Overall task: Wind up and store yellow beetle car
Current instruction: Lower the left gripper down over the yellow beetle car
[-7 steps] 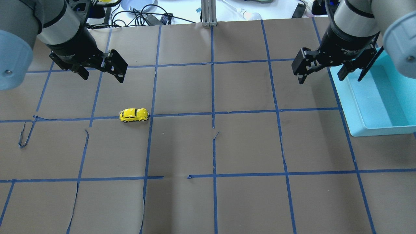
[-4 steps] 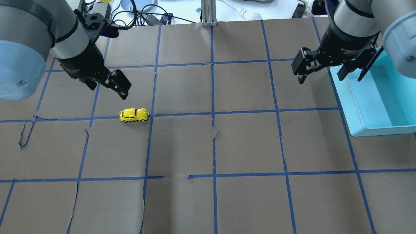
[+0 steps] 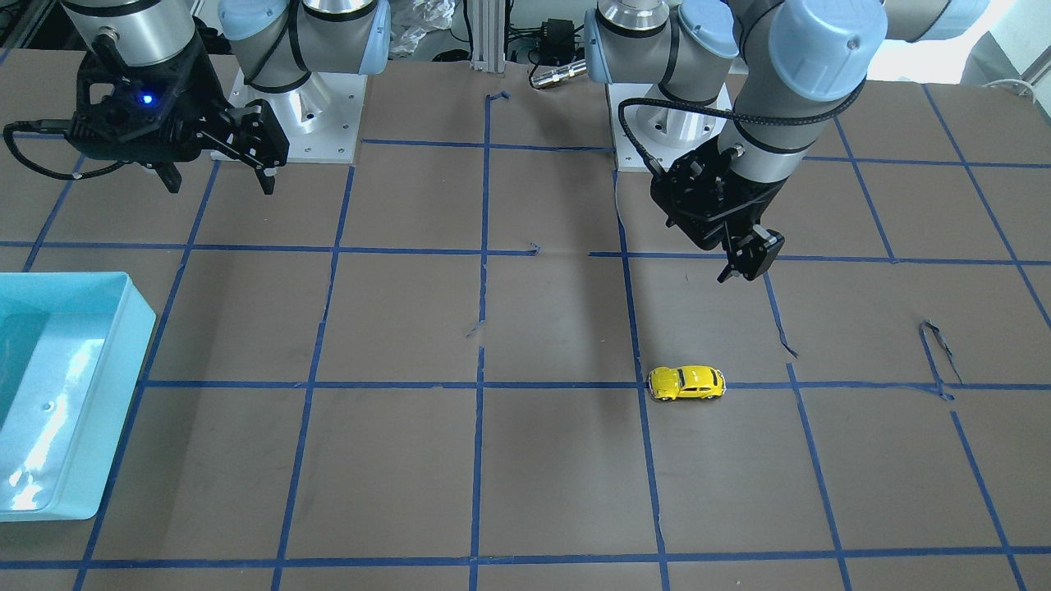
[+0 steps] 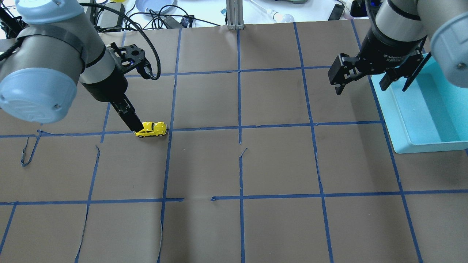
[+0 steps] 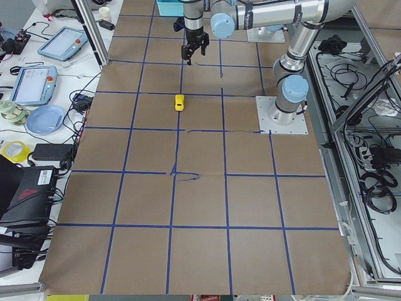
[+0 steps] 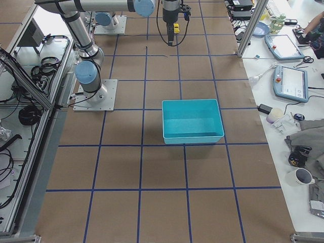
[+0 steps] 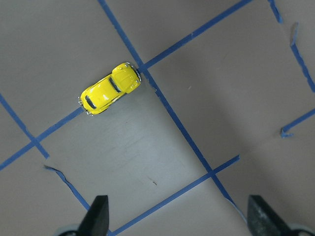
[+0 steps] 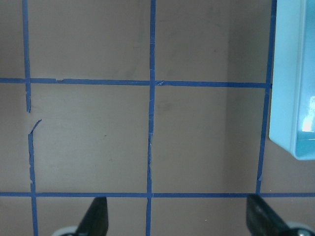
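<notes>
The yellow beetle car stands on its wheels on a blue tape line of the brown table, left of centre; it also shows in the front view and the left wrist view. My left gripper is open and empty. It hangs above the table just short of the car, on the robot's side in the front view. Its fingertips stand wide apart. My right gripper is open and empty, high over the table beside the teal bin.
The teal bin stands on the table's right side and looks empty. Blue tape lines cross the brown paper, torn and lifted in places. Cables and small items lie beyond the far edge.
My left arm has swung down and turned so that its gripper now hangs by the car's left end. The car and the right arm have not moved.
</notes>
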Available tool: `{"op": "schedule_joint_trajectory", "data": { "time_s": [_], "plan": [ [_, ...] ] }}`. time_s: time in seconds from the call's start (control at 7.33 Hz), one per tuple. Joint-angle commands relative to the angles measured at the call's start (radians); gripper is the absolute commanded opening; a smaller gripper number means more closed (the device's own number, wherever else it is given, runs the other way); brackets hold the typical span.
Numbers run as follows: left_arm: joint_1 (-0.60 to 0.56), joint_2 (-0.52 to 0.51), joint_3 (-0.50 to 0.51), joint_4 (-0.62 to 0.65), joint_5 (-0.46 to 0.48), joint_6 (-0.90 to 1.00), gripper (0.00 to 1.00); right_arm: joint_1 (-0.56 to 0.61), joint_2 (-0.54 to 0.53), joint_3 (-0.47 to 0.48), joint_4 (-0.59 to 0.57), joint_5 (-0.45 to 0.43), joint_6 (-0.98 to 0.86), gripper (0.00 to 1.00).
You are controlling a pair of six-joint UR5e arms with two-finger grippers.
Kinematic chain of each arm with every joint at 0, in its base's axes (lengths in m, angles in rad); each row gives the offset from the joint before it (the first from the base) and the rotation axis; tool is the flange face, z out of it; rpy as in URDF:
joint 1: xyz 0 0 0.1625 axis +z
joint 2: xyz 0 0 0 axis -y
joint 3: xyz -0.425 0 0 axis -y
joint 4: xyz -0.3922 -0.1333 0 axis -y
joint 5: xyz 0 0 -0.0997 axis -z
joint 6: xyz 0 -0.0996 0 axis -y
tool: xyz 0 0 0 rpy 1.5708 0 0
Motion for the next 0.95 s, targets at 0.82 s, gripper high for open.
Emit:
{"op": "schedule_joint_trajectory", "data": {
  "time_s": [0.82],
  "plan": [
    [0.027,-0.268,-0.092,0.427,0.035,0.553,0.97,0.0,0.0,0.0,-0.001,0.002,0.0,1.0]
  ]
}}
